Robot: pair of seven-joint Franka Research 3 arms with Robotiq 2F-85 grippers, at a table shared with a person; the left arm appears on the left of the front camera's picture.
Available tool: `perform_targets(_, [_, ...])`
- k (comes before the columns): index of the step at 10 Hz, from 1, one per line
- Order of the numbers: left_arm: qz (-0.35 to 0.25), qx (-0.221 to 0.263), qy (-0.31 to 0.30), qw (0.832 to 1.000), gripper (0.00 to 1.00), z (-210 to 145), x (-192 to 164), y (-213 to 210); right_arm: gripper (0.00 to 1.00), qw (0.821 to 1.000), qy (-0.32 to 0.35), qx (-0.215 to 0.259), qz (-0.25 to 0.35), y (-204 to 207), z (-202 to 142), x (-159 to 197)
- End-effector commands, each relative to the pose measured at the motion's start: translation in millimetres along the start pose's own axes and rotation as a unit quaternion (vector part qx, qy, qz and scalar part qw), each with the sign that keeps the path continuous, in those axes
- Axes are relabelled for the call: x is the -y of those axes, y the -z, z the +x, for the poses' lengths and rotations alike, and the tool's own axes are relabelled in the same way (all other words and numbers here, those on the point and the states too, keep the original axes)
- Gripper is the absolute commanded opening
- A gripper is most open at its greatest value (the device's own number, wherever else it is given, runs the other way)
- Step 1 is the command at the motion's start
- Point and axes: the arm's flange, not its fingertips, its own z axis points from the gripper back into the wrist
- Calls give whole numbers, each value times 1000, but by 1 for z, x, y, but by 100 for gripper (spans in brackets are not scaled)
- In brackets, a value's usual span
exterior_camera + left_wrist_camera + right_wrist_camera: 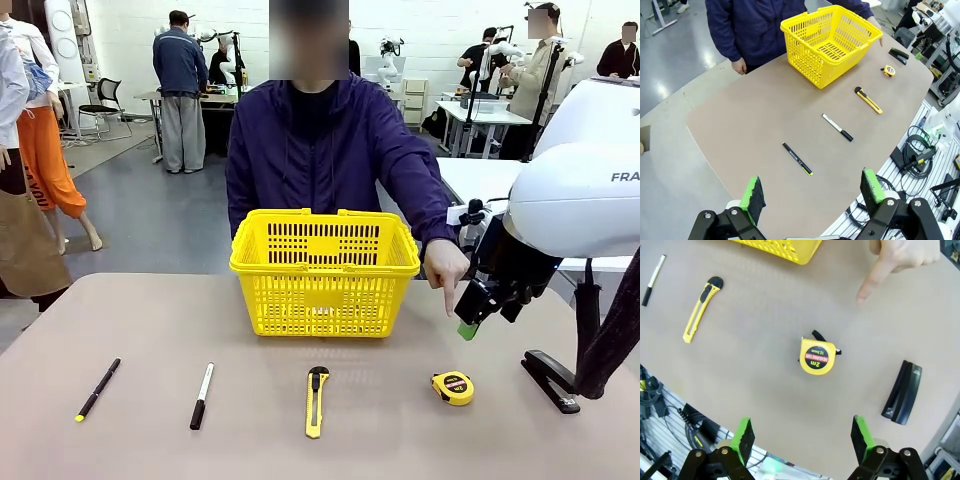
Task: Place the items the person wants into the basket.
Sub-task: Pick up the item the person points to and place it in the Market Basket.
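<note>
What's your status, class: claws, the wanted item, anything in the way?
Left claw open, empty. Right claw open, above the small round yellow-and-black tape measure. Person's pointing hand close by; slotted yellow plastic basket empty.

The right arm is a rounded white shell with grey lettering cut off at the edge. The right gripper is black with green pads; behind it hangs what may be a dark sleeved cable. The person wears a purple-blue zipped jacket over black.

White wall far beyond right claw; grey floor (glossy) left of it; white table behind; black chair far left.
</note>
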Motion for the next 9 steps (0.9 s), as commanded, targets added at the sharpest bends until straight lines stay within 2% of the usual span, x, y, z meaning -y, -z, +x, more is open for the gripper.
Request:
perform_targets(1, [-6,4,9,1000,100,-1,-1,-2,100,1000,1,-10,-5,2,0,-2])
perform_targets(4, [-6,4,9,1000,100,-1,-1,-2,100,1000,-3,-3,1,1,0,-2])
perform_targets(5, [-6,4,9,1000,100,-1,-1,-2,100,1000,-10,-12,-18,24,4,-5])
perform_targets(9, [-6,4,9,1000,100,-1,-1,-2,100,998,2,-21,-56,73,7,-11])
